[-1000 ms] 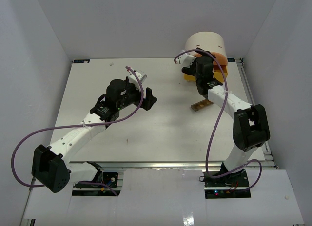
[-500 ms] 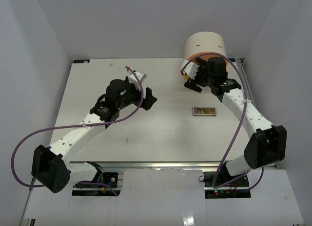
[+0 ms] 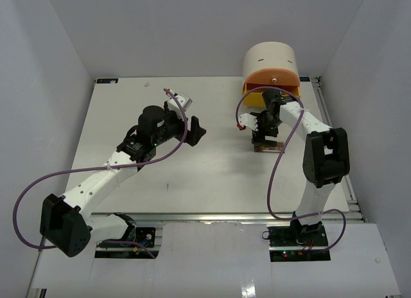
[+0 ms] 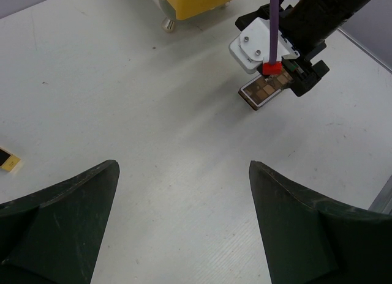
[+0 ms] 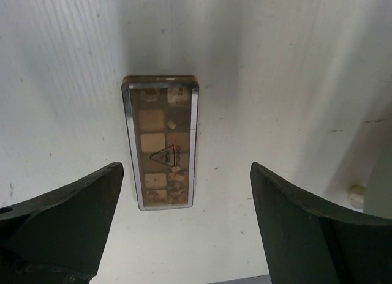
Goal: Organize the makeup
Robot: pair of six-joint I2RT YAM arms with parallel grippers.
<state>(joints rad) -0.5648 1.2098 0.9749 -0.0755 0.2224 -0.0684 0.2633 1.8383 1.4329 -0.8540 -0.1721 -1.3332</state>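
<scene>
Brown palette [image 5: 160, 143] flat on table [image 5: 288, 76] — right jaws spread wider than it.

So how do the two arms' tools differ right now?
The right tool hangs directly over the brown palette; the left tool has only bare table under it. The right tool is close to the round drawer unit; the left tool is mid-table. Both are open, holding nothing.

palette [image 5: 160, 143]: on table [image 3: 212, 176], under right claw [image 3: 266, 137] | drawer unit [image 3: 271, 70]: behind palette, far right
</scene>
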